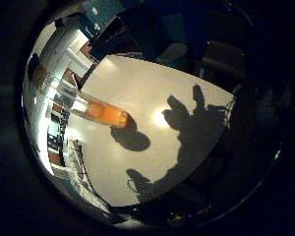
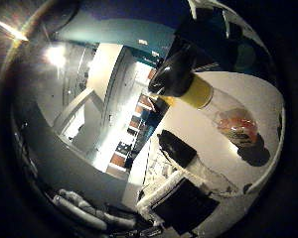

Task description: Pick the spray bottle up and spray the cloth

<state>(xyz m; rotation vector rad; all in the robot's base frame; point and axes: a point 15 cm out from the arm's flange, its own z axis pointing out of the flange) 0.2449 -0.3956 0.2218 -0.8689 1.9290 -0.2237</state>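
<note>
A white counter point(image 1: 137, 98) is carrying the scene. A white cloth with dark lines point(image 2: 176, 148) is lying on it, near its edge. The spray bottle point(image 2: 213, 106), clear with orange liquid and a black head, is casting a round shadow on the counter. Whether the robot hand is gripping anything, I cannot tell.

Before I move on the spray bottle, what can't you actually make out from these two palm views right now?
- Cloth: it lies on the white table in the thumb side view; in the little finger side view it cannot be made out.
- Spray bottle: its trigger and nozzle direction are lost in the black head in the thumb side view; in the little finger side view, glare washes out its upper part.
- Hand: only its shadow on the table shows, so whether it is gripping anything is unknown.
</note>
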